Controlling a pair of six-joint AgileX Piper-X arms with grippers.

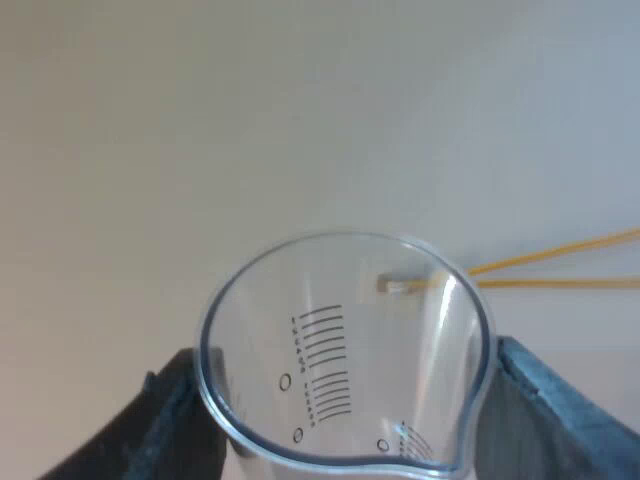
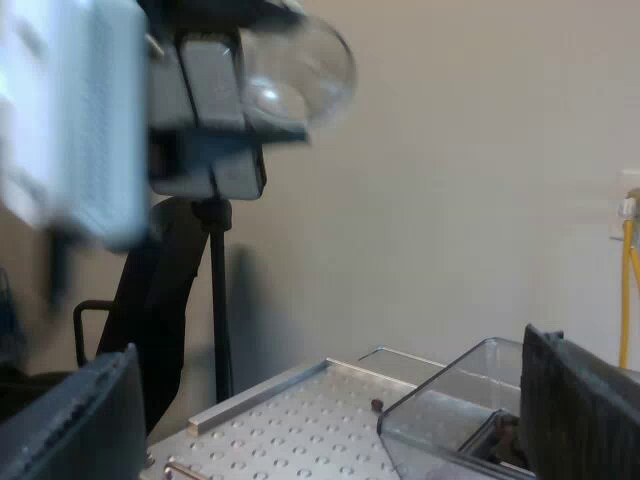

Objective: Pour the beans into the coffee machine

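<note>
My left gripper (image 1: 345, 425) is shut on the clear measuring glass (image 1: 340, 350), one black finger on each side. I look into its round mouth and straight through it to the beige wall; black scale marks run along its side. In the right wrist view the same glass (image 2: 300, 70) lies tilted on its side in the left gripper (image 2: 215, 100), high above the espresso machine's perforated metal top (image 2: 300, 430). The clear bean hopper (image 2: 450, 400) stands on that top. My right gripper (image 2: 325, 420) is open, its fingers wide apart over the machine's top, with nothing between them.
One loose bean (image 2: 377, 404) lies on the metal top beside the hopper. A black stand (image 2: 215, 300) rises behind the machine. Yellow cords (image 2: 630, 290) hang on the wall near a socket. The beige wall is close behind everything.
</note>
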